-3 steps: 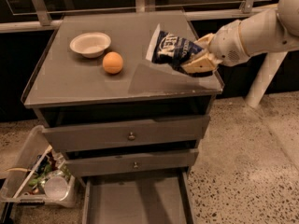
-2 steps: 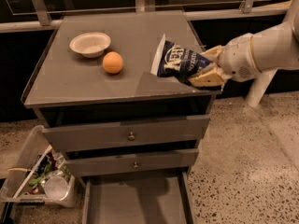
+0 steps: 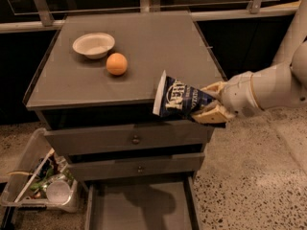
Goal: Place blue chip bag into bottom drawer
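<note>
Far off to the left of the jaws and well below them sat a clear plastic bin point(image 3: 41, 181) of clutter on the floor, its contents too jumbled for me to name. Up and to the left of the jaws, on the cabinet top point(image 3: 144, 37), stood a white bowl point(image 3: 93, 44) with an orange point(image 3: 116, 63) just beside it, both well apart from the bag. Below the jaws and somewhat to their left, the bottom drawer point(image 3: 139, 210) was pulled open under the two knobbed drawers. Its grey floor looked bare, though its front was cut off at the lower edge of the view, so I could not tell how far out it stood. The blue chip bag point(image 3: 178, 98) hung in the air at the cabinet's front right edge, sticking out leftward from the jaws with its white crimped end tilted up. The gripper point(image 3: 207, 102) was clenched on the bag's right end, one finger above and one below. That end was buried between the fingers, so how deep the hold went was hidden. I judged the bag light, soft and crinkly, with a slick skin and breakable chips inside, so a pinch at the flat crimped end seemed the safer hold. The arm point(image 3: 273, 87) ran off to the right.
</note>
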Controlling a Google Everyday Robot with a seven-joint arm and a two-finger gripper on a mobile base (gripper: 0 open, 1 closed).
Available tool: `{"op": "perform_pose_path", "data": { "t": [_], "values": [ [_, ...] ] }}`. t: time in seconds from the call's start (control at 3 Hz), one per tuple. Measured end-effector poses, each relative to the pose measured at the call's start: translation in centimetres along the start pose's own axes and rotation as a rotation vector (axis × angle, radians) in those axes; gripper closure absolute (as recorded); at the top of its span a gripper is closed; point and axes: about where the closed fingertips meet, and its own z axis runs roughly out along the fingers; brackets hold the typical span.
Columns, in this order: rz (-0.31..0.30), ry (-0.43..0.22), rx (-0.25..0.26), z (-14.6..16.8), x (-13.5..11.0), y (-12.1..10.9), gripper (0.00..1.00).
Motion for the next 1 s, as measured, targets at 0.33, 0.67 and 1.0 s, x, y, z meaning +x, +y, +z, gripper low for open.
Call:
{"op": "perform_pose_path", "data": {
  "t": [0.33,0.67,1.0],
  "values": [
    [0.102,0.052,-0.107,5.3,5.2,3.0,1.00],
    [0.102,0.052,-0.107,5.3,5.2,3.0,1.00],
    [0.115,0.039,-0.153,7.7,5.6,4.5,1.00]
  ]
}}
